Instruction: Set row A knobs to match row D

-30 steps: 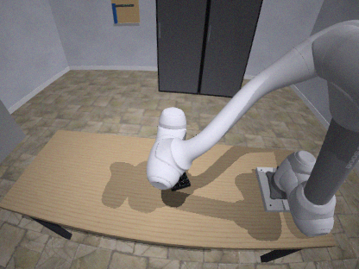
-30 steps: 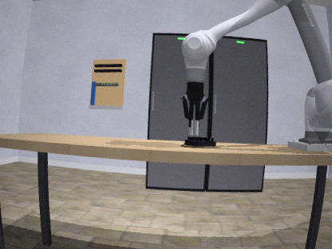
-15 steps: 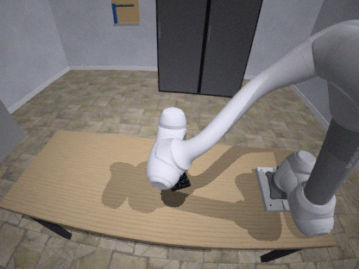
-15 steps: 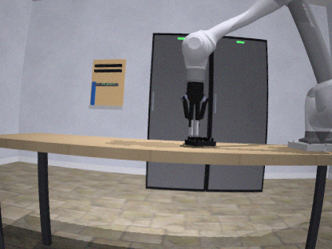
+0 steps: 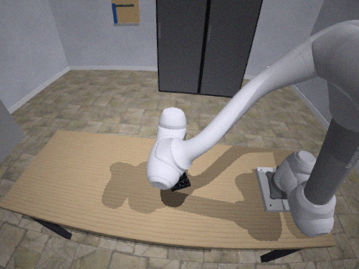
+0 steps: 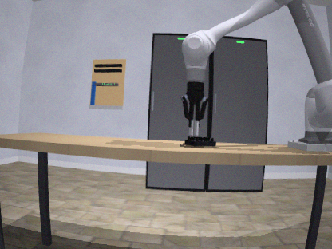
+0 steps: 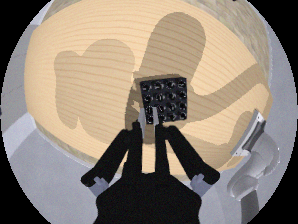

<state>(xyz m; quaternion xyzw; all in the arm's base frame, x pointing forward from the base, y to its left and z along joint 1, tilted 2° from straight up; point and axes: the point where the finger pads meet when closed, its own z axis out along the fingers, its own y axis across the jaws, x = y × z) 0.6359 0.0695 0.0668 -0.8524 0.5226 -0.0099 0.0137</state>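
White robot arm (image 5: 242, 103) (image 6: 239, 17) (image 7: 261, 165) loomed above a near-square knob box (image 5: 183, 183) (image 6: 200, 143) (image 7: 173, 102), flat on the table (image 5: 82, 172) (image 6: 80, 144) (image 7: 45, 65), knobs upward, long axis unclear; the pincer (image 6: 193, 135) (image 7: 149, 113) stood barely parted, its hold impossible to tell.

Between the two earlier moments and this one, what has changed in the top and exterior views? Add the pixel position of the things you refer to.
Nothing visibly changed. The arm (image 5: 255, 92) (image 6: 241, 20) (image 7: 266, 159) keeps its pose, the gripper (image 6: 194, 134) (image 7: 149, 113) stays down at the knob box (image 5: 183, 183) (image 6: 205, 142) (image 7: 172, 102), and the box has not shifted.
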